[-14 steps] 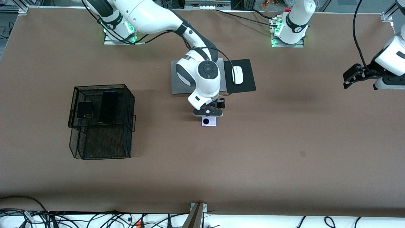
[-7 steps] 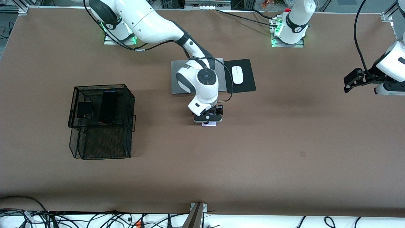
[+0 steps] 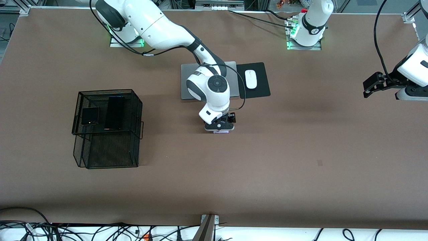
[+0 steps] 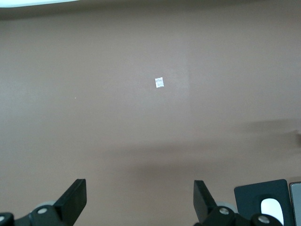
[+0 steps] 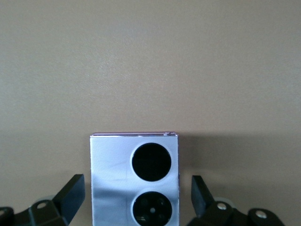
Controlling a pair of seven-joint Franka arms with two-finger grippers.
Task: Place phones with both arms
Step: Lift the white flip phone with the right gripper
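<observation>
The lilac-white phone [image 3: 221, 132] with two round black lenses lies flat on the table in front of the laptop. My right gripper [image 3: 219, 127] is down over it and hides most of it. In the right wrist view the phone [image 5: 110, 183] sits between the open fingers of the right gripper [image 5: 138, 189], with a gap on each side. The squarish black folded phone [image 3: 90, 116] and the long slim black slab [image 3: 114, 113] lie in the top tray of a black mesh rack [image 3: 107, 152]. My left gripper [image 3: 367, 87] waits open and empty over the left arm's end of the table; its wrist view [image 4: 140, 189] shows bare table.
A grey laptop [image 3: 187, 85] lies closed under the right arm's wrist. Beside it a white mouse [image 3: 250, 79] rests on a black pad [image 3: 262, 87], whose corner also shows in the left wrist view [image 4: 258, 195]. A small white tag [image 4: 159, 83] lies on the table.
My right gripper has come down over the lilac-white phone, covering more of it. My left arm shifted slightly at first and has since stayed still.
</observation>
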